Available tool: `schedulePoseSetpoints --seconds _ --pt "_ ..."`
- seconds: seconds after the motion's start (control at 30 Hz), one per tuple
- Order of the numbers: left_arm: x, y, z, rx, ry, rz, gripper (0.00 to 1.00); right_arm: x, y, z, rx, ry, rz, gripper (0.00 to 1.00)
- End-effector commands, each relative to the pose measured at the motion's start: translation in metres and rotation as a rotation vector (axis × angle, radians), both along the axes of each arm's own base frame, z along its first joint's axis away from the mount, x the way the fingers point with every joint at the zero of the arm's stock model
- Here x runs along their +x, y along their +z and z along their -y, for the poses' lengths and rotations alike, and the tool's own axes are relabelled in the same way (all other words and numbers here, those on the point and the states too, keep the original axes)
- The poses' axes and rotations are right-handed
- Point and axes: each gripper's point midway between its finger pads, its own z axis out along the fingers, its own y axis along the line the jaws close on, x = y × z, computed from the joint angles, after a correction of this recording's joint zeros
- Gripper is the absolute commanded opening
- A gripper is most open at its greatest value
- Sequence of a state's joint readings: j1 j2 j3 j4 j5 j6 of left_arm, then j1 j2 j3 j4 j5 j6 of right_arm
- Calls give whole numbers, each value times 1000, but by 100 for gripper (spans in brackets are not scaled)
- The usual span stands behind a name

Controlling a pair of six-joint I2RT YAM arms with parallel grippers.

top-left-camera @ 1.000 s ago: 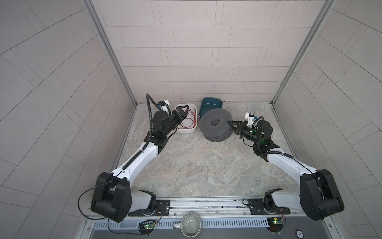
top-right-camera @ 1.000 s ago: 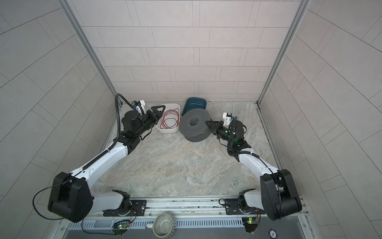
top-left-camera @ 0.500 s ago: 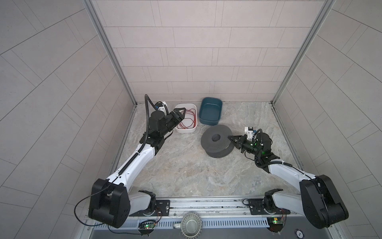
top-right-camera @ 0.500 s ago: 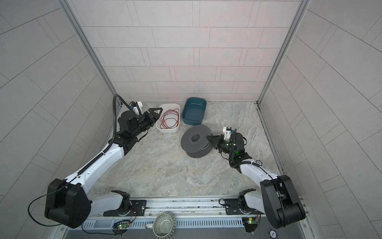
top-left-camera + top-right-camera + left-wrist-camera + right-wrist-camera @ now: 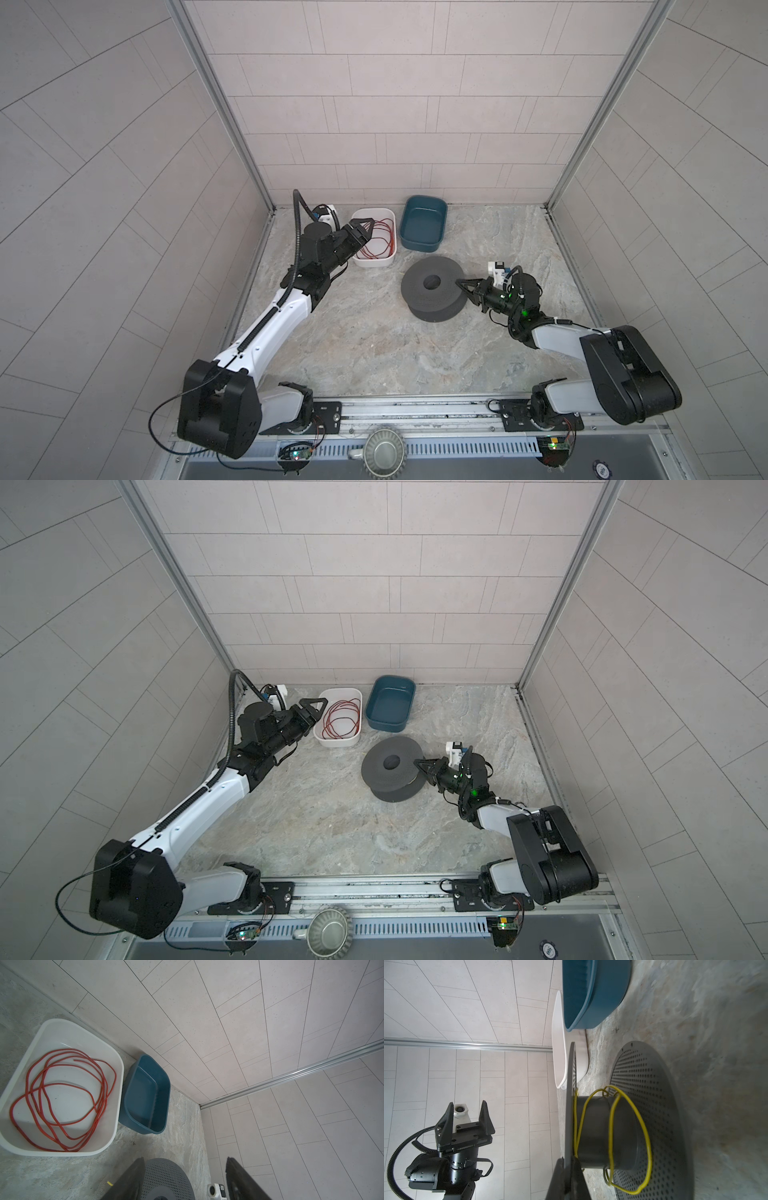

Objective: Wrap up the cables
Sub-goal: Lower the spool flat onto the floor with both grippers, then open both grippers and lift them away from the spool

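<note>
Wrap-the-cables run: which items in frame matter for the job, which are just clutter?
In the job: grey spool; yellow cable, loose around its core; right tool, shut on its flange.
Just lying about: red wire in the white bin; empty blue bin.

Soft, even light, faint shadows; edges bend; nearby floor (image 5: 726,1105) blurs.
</note>
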State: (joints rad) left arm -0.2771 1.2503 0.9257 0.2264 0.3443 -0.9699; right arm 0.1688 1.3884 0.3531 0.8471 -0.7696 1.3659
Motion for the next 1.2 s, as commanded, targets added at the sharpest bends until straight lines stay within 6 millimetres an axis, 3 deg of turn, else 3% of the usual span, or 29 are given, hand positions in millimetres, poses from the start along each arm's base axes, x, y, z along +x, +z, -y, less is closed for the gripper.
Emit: schedulePoseSetpoints --seconds 0.0,0.3,0.67,0.97,1.17 --pt "-3 20 -2 5 -2 61 68 5 25 -3 35 24 105 0" --pt "-3 16 -4 7 7 61 67 -4 -13 9 -112 33 -1 3" --pt "2 6 -4 4 14 31 68 -16 -36 14 -278 107 -87 9" --pt "2 -2 -10 13 48 16 71 -15 -48 11 -270 146 -131 14" --pt "1 -8 -13 97 52 -21 75 -20 -51 18 -315 160 -181 36"
